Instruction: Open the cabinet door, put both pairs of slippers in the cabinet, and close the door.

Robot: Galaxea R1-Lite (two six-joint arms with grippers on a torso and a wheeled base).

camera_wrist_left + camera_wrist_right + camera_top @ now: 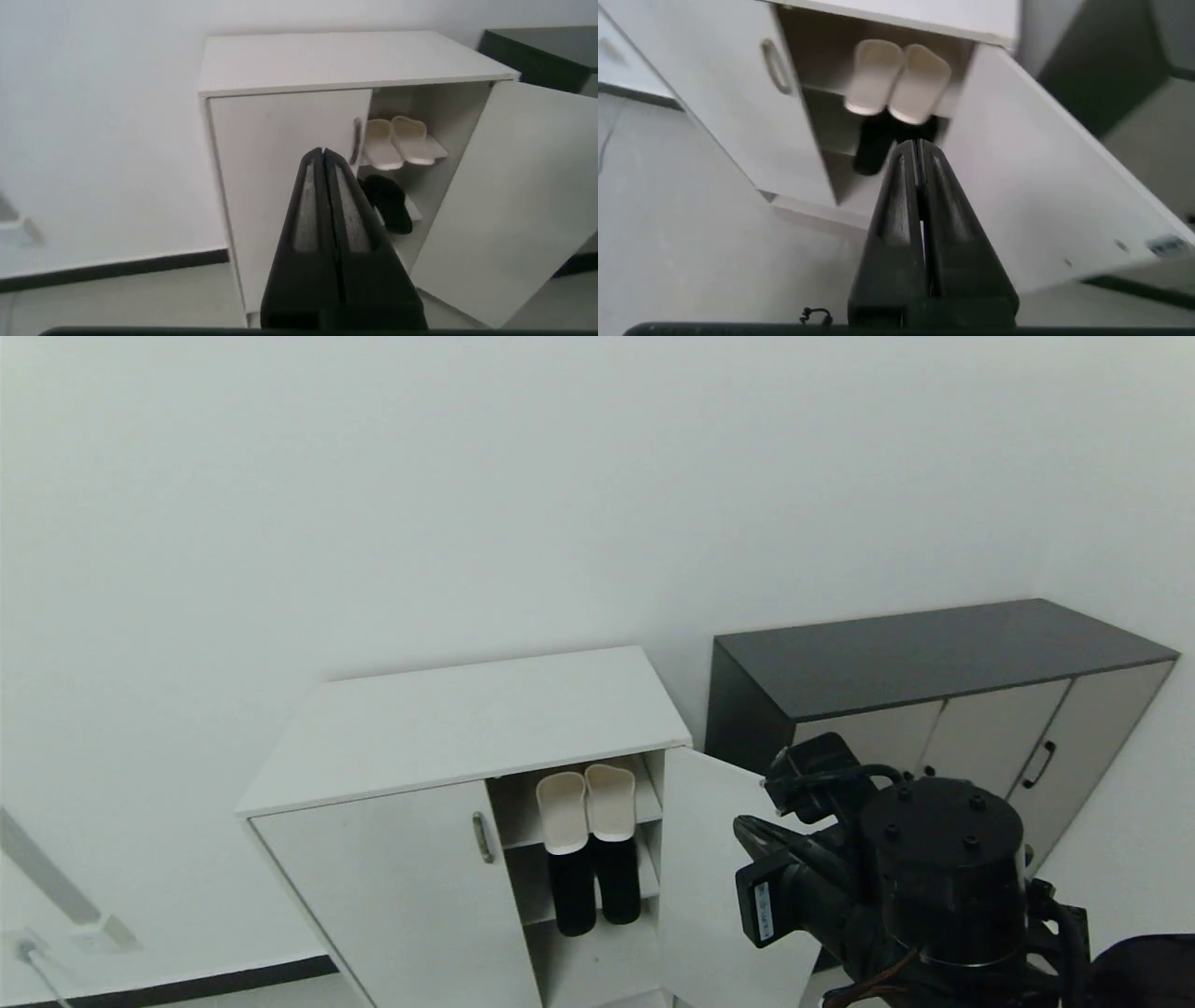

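Two pairs, white slippers [588, 807] over black slippers [597, 894], in cabinet [467, 719]; label [1156, 245] seemingly illegible.

The robot's right arm [845, 905] is pretty much all matte black. There's a chunky round joint housing [943, 868] like a drum, with a handful of small dark screws [904, 793] dotted on its flat top. A black cable [868, 773] loops over near it, and a boxy bit carries a small white label [764, 910]. The left end effector [323, 154] and right end effector [915, 147] look alike: two long black fingers tapering to a narrow tip, with just a thin seam between them.
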